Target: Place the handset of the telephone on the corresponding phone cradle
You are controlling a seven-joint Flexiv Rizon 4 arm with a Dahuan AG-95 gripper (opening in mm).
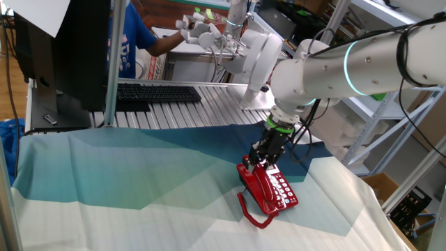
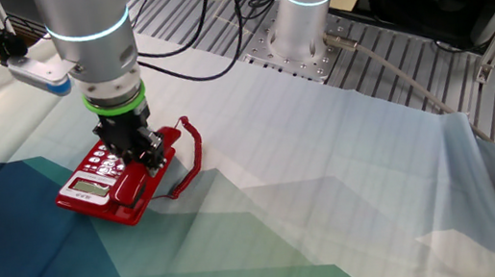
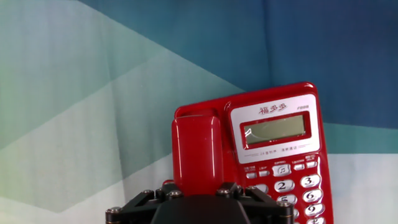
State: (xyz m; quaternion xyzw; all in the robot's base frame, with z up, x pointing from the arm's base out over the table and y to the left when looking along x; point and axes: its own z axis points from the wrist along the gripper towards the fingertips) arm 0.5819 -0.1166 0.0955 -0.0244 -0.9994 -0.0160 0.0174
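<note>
A blue-and-white cloth (image 1: 139,181) covers the tabletop, broad and bare left of the telephone (image 1: 275,189). The tool (image 1: 265,157) points down, partly closed around the handset (image 3: 196,155), which lies along the phone's left side, well in from the cloth's right edge.

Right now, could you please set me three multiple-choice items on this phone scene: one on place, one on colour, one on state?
1. Where does the handset lie?
A. on the telephone, beside its buttons
B. on the cloth, apart from the base
C. on the black keyboard

2. What colour are the number buttons?
A. black
B. white
C. yellow

3. How do the gripper fingers stand?
A. raised high, empty
B. down around the handset
C. out of sight

Answers: 1 A, the hand view shows it along the base's side. 2 B, white keys on red. 3 B, they straddle the handset.
</note>
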